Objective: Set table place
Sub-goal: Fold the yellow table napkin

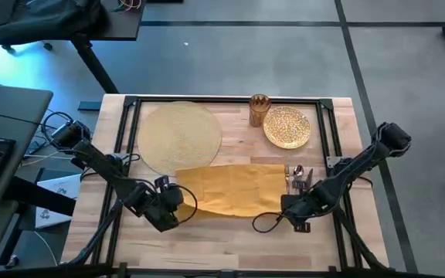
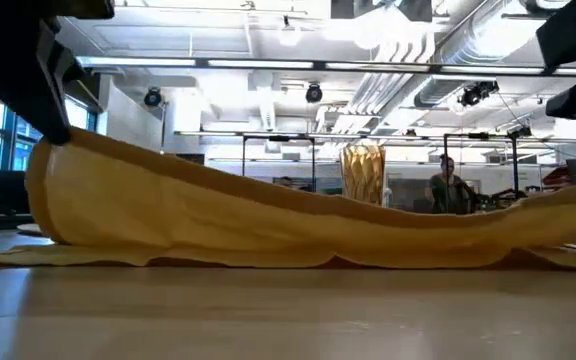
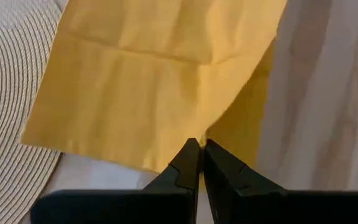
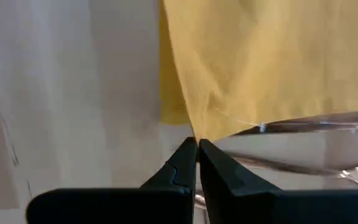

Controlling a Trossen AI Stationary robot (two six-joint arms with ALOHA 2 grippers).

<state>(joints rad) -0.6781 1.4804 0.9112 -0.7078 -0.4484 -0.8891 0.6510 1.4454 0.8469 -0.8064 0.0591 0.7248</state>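
A mustard-yellow napkin [image 1: 234,189] lies across the middle of the table [image 1: 230,247], its far part on the wood and its near edge raised. The round tan woven placemat [image 1: 180,135] lies flat at the far left, and the napkin's left end reaches over its near rim. My left gripper [image 1: 173,198] is shut on the napkin's near left corner, my right gripper [image 1: 287,205] on its near right corner. In the low view the napkin [image 2: 268,225] sags between two raised ends. My left gripper pinches the napkin's near left corner [image 3: 199,138] between its two fingers, at their tips. The corner is lifted off the table and the cloth runs away from it, slack. How many layers are held, I cannot tell. My right gripper pinches the napkin's near right corner [image 4: 197,134] between its two fingers, at their tips. That corner is raised clear of the wood; the cloth beyond it falls back toward the table.
A gold patterned plate [image 1: 287,127] and a gold cup [image 1: 259,110] stand at the far right. Shiny cutlery [image 1: 298,177] lies by the napkin's right edge, close to my right gripper. Bare wood stretches along the near edge.
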